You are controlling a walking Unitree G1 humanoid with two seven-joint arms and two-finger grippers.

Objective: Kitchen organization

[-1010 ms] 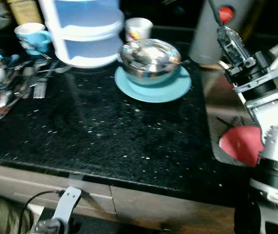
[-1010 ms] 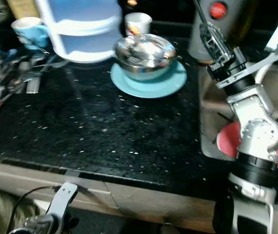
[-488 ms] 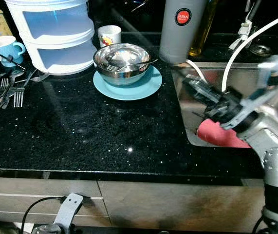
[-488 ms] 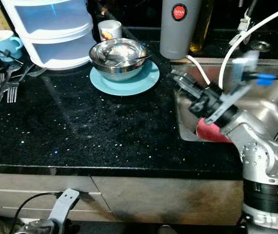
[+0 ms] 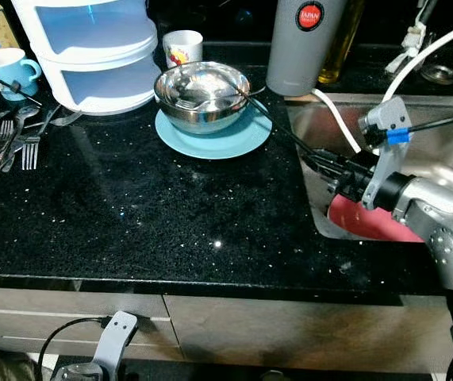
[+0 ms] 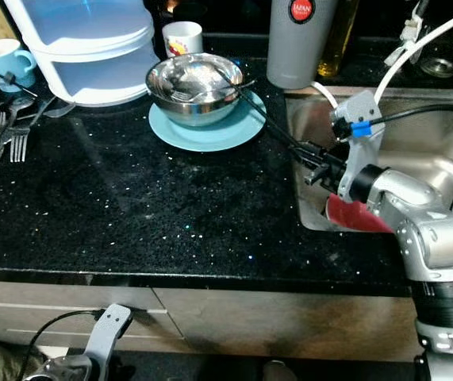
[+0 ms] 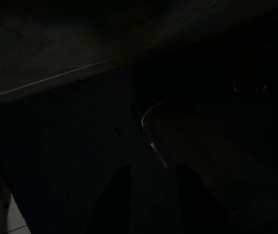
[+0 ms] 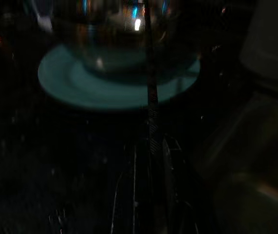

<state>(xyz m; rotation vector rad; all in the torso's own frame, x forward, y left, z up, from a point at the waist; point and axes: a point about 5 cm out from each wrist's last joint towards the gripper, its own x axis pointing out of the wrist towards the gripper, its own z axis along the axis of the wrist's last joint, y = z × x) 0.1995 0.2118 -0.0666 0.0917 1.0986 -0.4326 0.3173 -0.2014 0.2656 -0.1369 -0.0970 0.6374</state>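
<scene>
We face a black speckled countertop [image 5: 155, 214]. Left of the steel bowl [image 5: 202, 95], forks [image 5: 28, 147] lie loose beside the tiered white-and-blue plastic container [image 5: 91, 48]. The bowl sits on a teal plate [image 5: 246, 139], cutlery resting inside it. Half a second ago our right gripper [image 5: 312, 162] hung over the sink [image 5: 448, 135]; now it has swung towards the bowl, fingers narrow on a dark thin utensil [image 6: 270, 123], likely a delivery. A red dish [image 5: 369, 222] lies in the sink.

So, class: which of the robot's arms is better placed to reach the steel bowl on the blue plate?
The right gripper: its utensil already reaches towards the steel bowl on the blue plate. The left arm hangs below the counter.
</scene>
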